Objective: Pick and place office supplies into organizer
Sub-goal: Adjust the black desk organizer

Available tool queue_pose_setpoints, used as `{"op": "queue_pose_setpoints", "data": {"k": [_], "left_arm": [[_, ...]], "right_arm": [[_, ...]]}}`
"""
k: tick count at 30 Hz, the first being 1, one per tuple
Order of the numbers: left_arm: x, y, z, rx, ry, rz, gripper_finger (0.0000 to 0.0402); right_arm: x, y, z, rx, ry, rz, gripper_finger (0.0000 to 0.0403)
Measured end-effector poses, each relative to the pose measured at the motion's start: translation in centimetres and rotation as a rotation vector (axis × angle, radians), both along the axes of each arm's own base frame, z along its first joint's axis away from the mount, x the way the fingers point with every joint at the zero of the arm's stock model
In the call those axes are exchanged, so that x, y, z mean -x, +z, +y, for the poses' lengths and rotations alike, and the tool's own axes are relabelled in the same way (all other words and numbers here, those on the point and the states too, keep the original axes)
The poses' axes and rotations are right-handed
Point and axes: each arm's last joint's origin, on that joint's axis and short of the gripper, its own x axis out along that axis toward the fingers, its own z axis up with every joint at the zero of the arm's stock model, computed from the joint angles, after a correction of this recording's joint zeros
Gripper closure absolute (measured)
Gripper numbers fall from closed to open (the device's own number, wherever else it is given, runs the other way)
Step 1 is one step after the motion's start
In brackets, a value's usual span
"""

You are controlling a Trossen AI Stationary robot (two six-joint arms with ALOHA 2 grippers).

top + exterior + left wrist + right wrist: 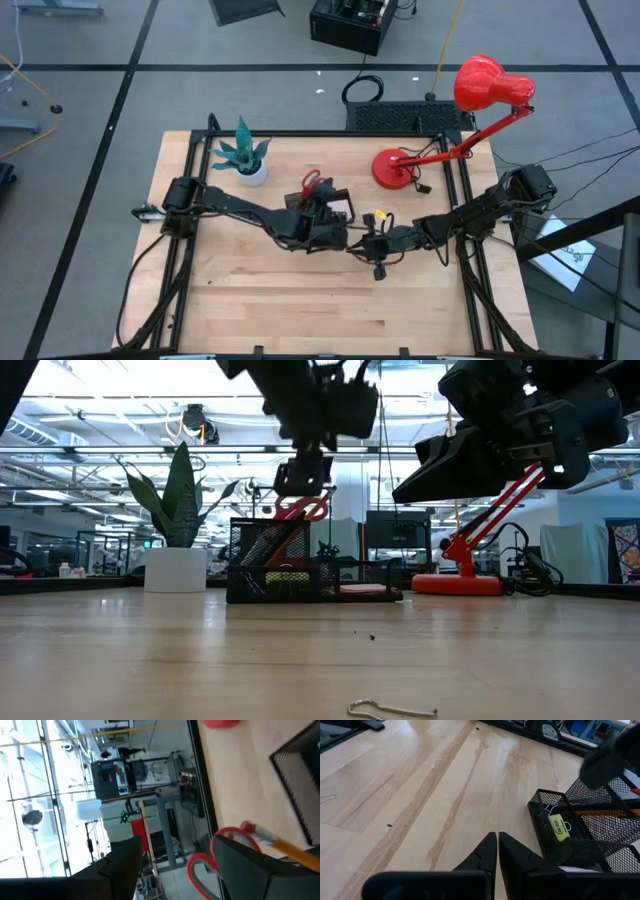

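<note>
The black mesh organizer [300,572] [580,832] [338,205] stands mid-table. Red-handled scissors [300,510] [220,851] and an orange pencil [287,848] [605,812] stand in its tall compartment. A small yellow piece [560,827] lies in a low one. My left gripper [300,482] [180,842] [318,208] hovers open just above the scissors' handles. My right gripper [498,837] [354,247] [402,495] hangs shut above bare wood on the near side of the organizer. A wire clip [390,710] [326,798] lies on the table near its front edge.
A potted teal plant [245,160] stands at the far left of the table. A red desk lamp [398,167] has its base at the far right, with a black panel [405,117] behind it. Black frame rails [460,200] run along the table's sides.
</note>
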Motion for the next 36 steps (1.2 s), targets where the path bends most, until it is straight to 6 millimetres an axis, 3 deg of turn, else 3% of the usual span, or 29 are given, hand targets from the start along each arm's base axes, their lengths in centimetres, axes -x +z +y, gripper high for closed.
{"op": "queue_pose_setpoints", "data": {"k": [6, 10, 15, 19, 22, 25, 29, 33, 36], "left_arm": [[0.0, 1.9, -2.8, -0.1, 0.018, -0.066, 0.0144], [1.1, 4.8, -6.1, -0.189, 0.034, -0.146, 0.0144], [5.6, 10.9, -10.2, -0.059, -0.051, -0.439, 0.0149], [10.5, 15.1, -12.0, 0.24, -0.244, -0.574, 0.0185], [13.0, 17.2, -12.3, 0.493, -0.376, -0.594, 0.0234], [14.0, 17.6, -12.1, 0.677, -0.509, -0.526, 0.0296], [13.0, 16.1, -11.8, 0.786, -0.68, -0.414, 0.0382], [10.9, 14.4, -10.3, 0.784, -0.787, -0.447, 0.0389], [11.0, 13.5, -9.1, 0.741, -0.807, -0.464, 0.0392]], "right_arm": [[0.0, -0.1, 0.0, 0.001, -0.001, 0.01, 0.039], [0.1, -0.2, 0.0, 0.004, -0.001, 0.022, 0.039], [0.1, -0.2, 0.0, 0.0, -0.002, 0.019, 0.039], [0.0, 0.0, 0.0, 0.0, 0.005, -0.002, 0.039], [-0.3, 0.4, 0.0, -0.031, 0.082, -0.041, 0.039], [-0.7, 1.3, -0.4, -0.08, 0.166, -0.128, 0.039], [-1.5, 2.7, -2.1, -0.125, 0.193, -0.267, 0.039], [-1.9, 3.4, -5.2, -0.195, 0.158, -0.323, 0.04], [-1.5, 3.9, -7.5, -0.202, 0.071, -0.302, 0.0401]]}}
